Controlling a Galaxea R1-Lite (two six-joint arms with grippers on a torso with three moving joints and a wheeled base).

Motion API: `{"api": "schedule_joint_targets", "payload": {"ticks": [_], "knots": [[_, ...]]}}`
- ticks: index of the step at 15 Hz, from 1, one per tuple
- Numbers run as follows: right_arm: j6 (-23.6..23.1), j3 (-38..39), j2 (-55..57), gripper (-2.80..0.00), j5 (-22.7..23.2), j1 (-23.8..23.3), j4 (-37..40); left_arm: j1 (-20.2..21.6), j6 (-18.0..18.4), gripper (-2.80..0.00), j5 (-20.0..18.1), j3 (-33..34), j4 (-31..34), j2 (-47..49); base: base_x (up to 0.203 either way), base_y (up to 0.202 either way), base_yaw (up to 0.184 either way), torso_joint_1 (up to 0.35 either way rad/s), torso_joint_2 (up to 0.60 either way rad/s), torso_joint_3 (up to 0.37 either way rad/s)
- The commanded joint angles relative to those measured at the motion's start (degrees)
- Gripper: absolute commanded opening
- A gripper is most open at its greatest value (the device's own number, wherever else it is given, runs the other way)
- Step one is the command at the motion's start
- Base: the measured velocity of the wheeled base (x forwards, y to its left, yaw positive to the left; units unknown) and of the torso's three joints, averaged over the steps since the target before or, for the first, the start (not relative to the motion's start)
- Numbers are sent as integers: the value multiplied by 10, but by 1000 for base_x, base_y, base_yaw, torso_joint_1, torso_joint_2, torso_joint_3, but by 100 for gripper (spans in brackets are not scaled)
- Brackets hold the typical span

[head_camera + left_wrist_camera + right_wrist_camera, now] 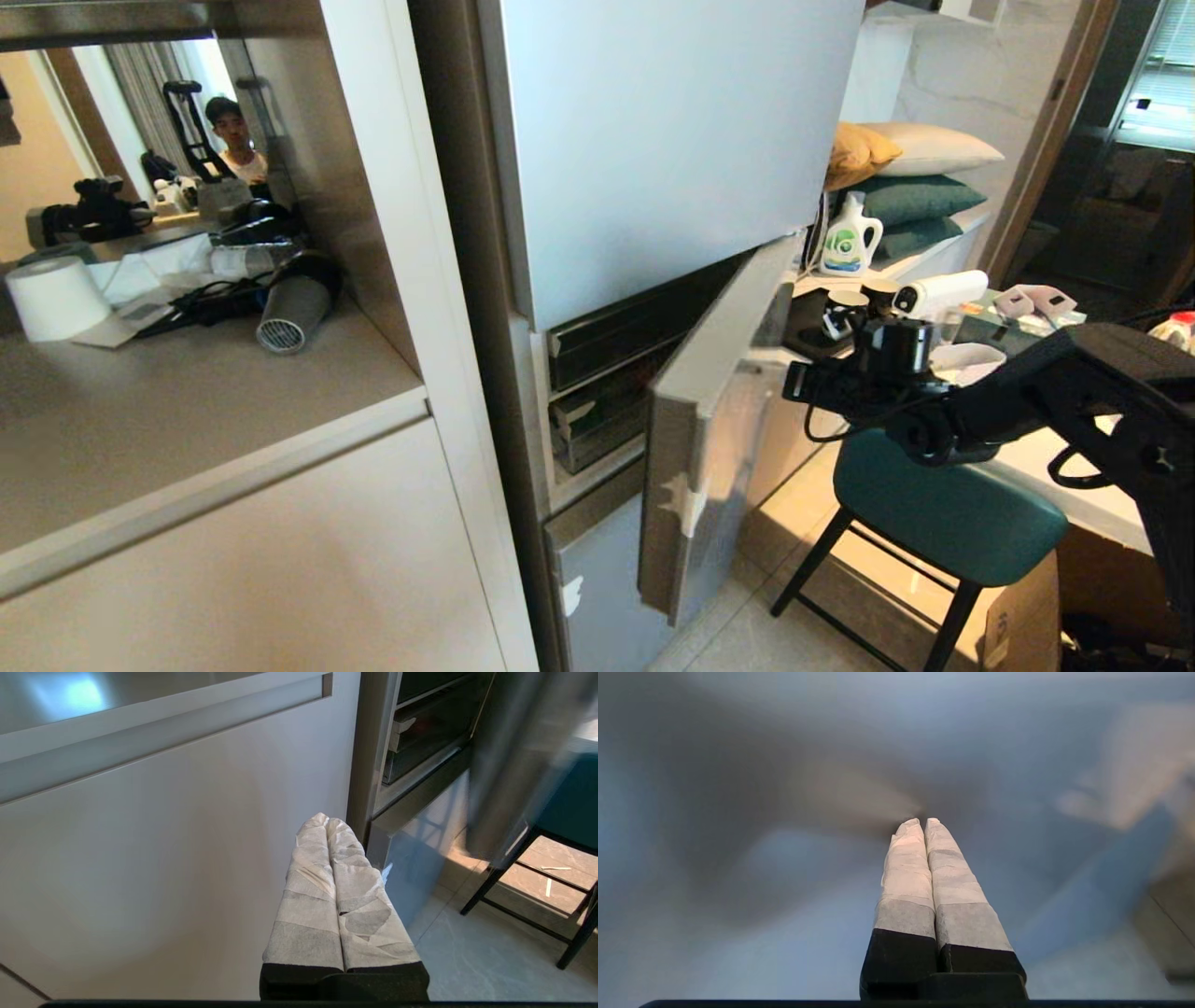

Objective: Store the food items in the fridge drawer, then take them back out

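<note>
The food items are out of view. The fridge's grey steel-fronted door (709, 420) stands ajar. In the gap behind it sits the fridge drawer (597, 425), a see-through bin with a whitish rim, also seen from the left wrist as the fridge drawer (420, 749). My right arm (1027, 397) reaches in from the right to the door's outer face. The right gripper (923, 822) is shut on nothing, close to a blurred steel surface. My left gripper (327, 821) is shut and empty, low beside the white cabinet front (163, 858).
A teal stool (943, 513) stands right of the open door, under my right arm, with a cardboard box (1022, 616) beside it. The counter (187, 401) at left holds a hair dryer (289, 308) and paper roll (56, 299). A person (233, 131) shows in the mirror at the back of the counter.
</note>
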Motion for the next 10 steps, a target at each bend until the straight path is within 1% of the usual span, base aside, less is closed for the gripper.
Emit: {"api": "schedule_joint_targets", "payload": {"ticks": [1, 4, 7, 8, 10], "knots": [[9, -37, 33, -280, -10, 10, -2, 0, 0, -280, 0, 6, 0, 0, 0, 0, 0, 0, 0, 0], [13, -33, 30, -280, -9, 10, -3, 0, 0, -280, 0, 6, 0, 0, 0, 0, 0, 0, 0, 0], [10, -6, 10, -280, 13, 8, -8, 0, 0, -280, 0, 6, 0, 0, 0, 0, 0, 0, 0, 0], [10, 25, -7, -280, 30, 7, -17, 0, 0, -280, 0, 6, 0, 0, 0, 0, 0, 0, 0, 0], [10, 93, -59, -280, 79, 8, -38, 0, 0, -280, 0, 6, 0, 0, 0, 0, 0, 0, 0, 0]]}}
